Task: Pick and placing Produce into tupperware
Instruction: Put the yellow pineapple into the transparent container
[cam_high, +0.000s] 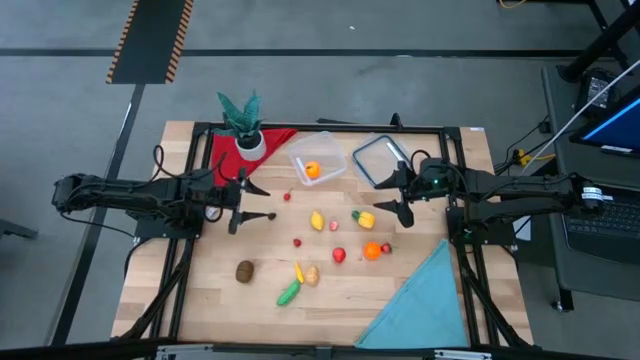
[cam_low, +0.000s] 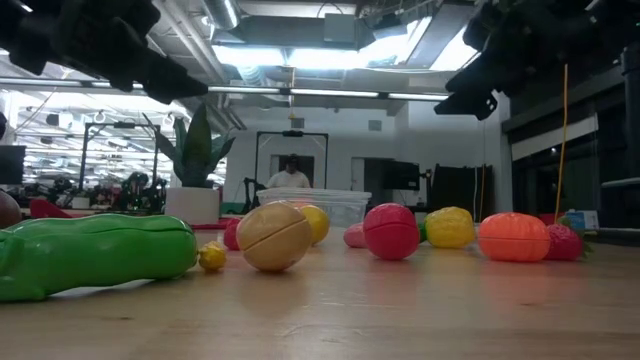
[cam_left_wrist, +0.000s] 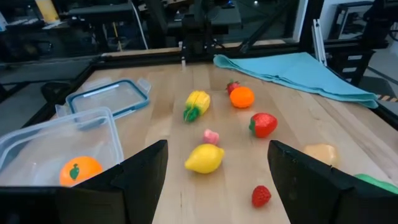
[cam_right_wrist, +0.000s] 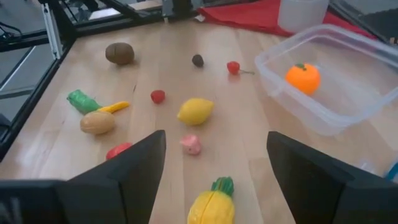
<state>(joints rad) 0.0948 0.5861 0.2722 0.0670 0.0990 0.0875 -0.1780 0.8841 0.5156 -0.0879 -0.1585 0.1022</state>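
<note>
The tupperware (cam_high: 318, 160) sits at the rear centre of the bench (cam_high: 220, 290), just beside the red cloth (cam_high: 225, 150) on which the potted plant (cam_high: 245, 125) stands. One orange fruit (cam_high: 312, 170) lies inside the tupperware. The clear lid with a dark blue rim (cam_high: 378, 160) lies flat next to the tupperware, on its right-arm side.

The rest of the produce lies loose on the bench in front of the container:
- lemon (cam_high: 317, 221), with a small pink piece (cam_high: 334, 227) just beside it
- yellow pepper with green top (cam_high: 364, 218)
- orange piece (cam_high: 372, 250), with a strawberry (cam_high: 386, 247) touching or almost touching it
- red tomato-like piece (cam_high: 339, 255)
- small red berry (cam_high: 297, 241)
- cherry (cam_high: 287, 196) near the left arm's fingers
- brown kiwi-like piece (cam_high: 245, 270)
- green pod (cam_high: 288, 293), yellow banana-like piece (cam_high: 299, 272) and tan piece (cam_high: 312, 275), grouped together

A teal cloth (cam_high: 420, 305) covers the front right corner of the bench.

Left end effector (cam_high: 258, 201): fingers spread wide, holding nothing, raised above the bench just left of the tupperware.

Right end effector (cam_high: 396, 194): fingers spread wide, holding nothing, raised beside the front of the lid
</note>
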